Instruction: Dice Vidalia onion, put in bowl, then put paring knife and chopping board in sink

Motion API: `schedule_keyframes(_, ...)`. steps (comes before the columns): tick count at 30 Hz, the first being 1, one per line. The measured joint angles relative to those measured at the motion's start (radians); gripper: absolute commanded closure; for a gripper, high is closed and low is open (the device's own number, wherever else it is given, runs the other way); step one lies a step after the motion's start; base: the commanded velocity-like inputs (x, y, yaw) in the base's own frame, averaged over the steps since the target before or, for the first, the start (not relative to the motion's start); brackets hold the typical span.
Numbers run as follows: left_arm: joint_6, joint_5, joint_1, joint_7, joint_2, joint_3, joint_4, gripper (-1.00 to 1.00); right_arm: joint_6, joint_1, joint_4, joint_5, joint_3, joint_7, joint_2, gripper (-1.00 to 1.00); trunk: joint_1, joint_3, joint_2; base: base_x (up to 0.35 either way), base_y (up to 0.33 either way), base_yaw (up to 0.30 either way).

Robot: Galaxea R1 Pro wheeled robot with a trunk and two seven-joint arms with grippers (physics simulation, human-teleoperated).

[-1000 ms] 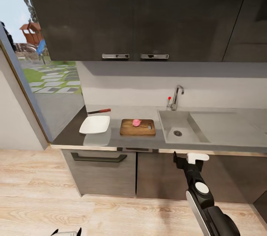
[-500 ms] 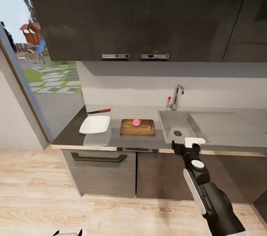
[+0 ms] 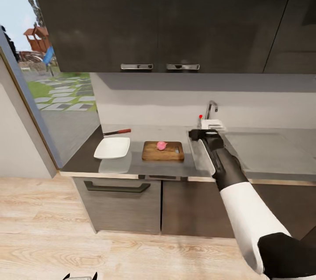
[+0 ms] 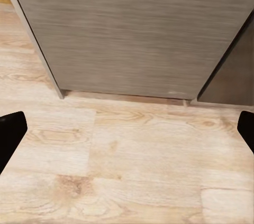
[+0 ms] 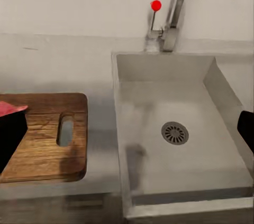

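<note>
Right gripper [image 3: 211, 127] hung over the rectangular stainless-steel sink [image 5: 174, 129], jaws spread wide, nothing held. Beside the basin, on the smooth grey countertop [image 3: 145, 165], lay the dark brown wooden chopping board [image 3: 163, 151] bearing the pink onion [image 3: 162, 145]. Beyond: shallow white square bowl [image 3: 112, 147], red-handled paring knife [image 3: 117, 132]. Left gripper [image 4: 127, 129] wide open above the wood floor [image 4: 121, 160].
</note>
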Motion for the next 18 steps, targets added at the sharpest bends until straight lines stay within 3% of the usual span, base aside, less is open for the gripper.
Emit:
schedule_keyframes(4,0.000,0.000,0.000,0.000,0.000,0.000,0.000,-1.00,-0.014,-0.141,0.198,-0.003,-0.001,0.001,0.019,-1.00,0.000,0.000,0.000,0.000,0.000,0.000)
schedule_keyframes(9,0.000,0.000,0.000,0.000,0.000,0.000,0.001,-1.00,-0.022,-0.184,0.267,-0.004,-0.001,0.002,0.044,-1.00,0.000,0.000,0.000,0.000,0.000,0.000)
schedule_keyframes(13,0.000,0.000,0.000,0.000,0.000,0.000,0.003,-1.00,-0.019,-0.217,0.283,-0.004,-0.001,0.004,0.091,-1.00,0.000,0.000,0.000,0.009,0.000,0.000)
schedule_keyframes(18,0.000,0.000,0.000,0.000,0.000,0.000,0.004,-1.00,-0.016,-0.232,0.285,-0.006,0.001,0.013,0.094,-1.00,0.000,0.000,0.000,0.117,0.045,0.000)
